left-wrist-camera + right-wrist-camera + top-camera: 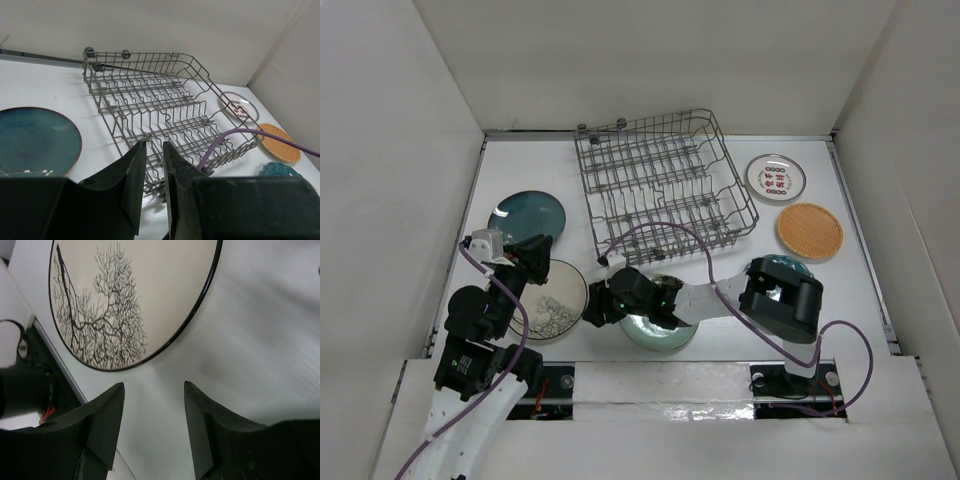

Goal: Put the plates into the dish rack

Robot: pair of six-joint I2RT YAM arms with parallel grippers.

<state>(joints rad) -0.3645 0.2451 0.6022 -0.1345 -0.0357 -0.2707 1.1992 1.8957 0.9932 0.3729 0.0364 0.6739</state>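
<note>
The six plates all lie flat on the white counter point(525, 165), outside the dish rack point(665, 185), which sits at the far middle, turned slightly askew. The dark teal plate point(528, 218) is left of the rack, and the cream patterned plate point(552, 298) lies just beside it, nearer the arms. The pale green plate point(660, 330) lies in front of the rack, partly covered by the right arm; the teal scalloped plate point(788, 264) peeks out from behind that arm's elbow. To the rack's right are the small white red-marked plate point(775, 177) and, nearer, the orange plate point(810, 230). The left claw point(154, 175) hovers where the dark teal and cream plates meet, pointing toward the rack, its jaws a narrow slit apart with nothing between them. The right claw point(152, 405) — spread wide, gripping nothing — hangs over bare counter just beside the cream plate's dark rim.
</note>
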